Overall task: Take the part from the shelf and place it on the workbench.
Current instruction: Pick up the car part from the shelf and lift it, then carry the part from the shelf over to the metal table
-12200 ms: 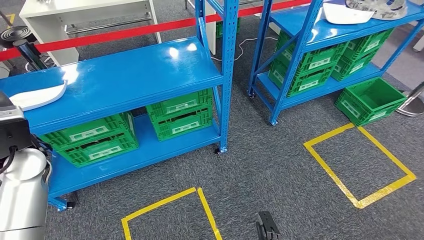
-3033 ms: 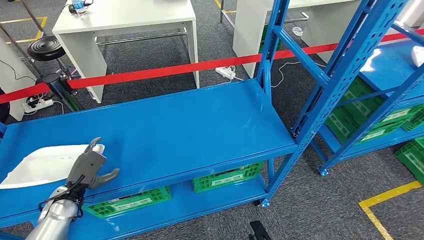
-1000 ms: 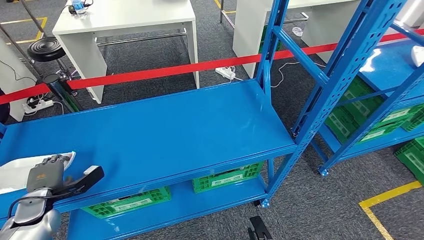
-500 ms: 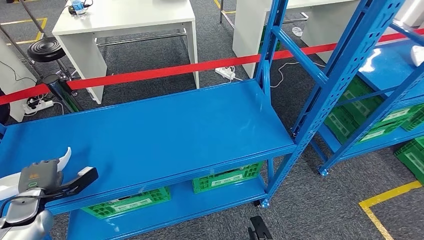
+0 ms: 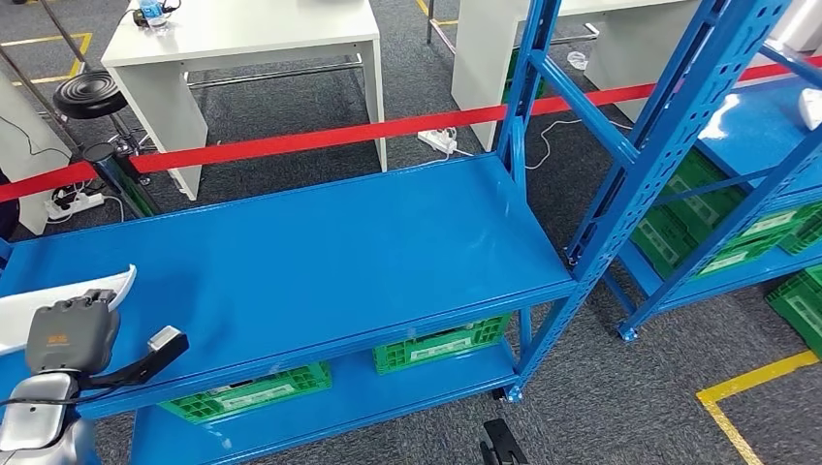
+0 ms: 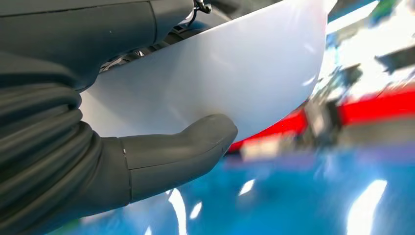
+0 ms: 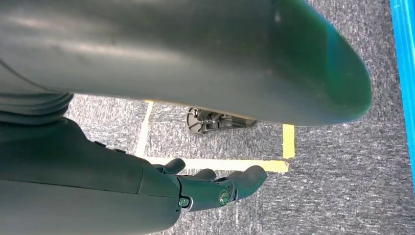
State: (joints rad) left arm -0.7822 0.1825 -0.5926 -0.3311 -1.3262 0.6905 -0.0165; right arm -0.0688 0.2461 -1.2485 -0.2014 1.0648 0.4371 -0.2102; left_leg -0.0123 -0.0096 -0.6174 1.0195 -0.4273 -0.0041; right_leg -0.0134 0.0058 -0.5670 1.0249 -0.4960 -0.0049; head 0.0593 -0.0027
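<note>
At the near left end of the blue shelf [image 5: 320,252], the robot's left hand [image 5: 73,334] grips the white part [image 5: 39,302], thumb [image 6: 181,152] pressed against its smooth curved face. The part sits raised just above the shelf top. The right hand [image 7: 215,188] hangs over the grey carpet [image 7: 342,161], holding nothing, fingers loosely extended. Green crates [image 5: 247,392] sit on the lower level.

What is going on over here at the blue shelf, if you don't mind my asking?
The robot's left hand holds a white curved part at the left end of the blue shelf; its thumb presses the part's underside. The right hand hangs over the carpet with nothing in it. The part has not yet reached a workbench.
</note>
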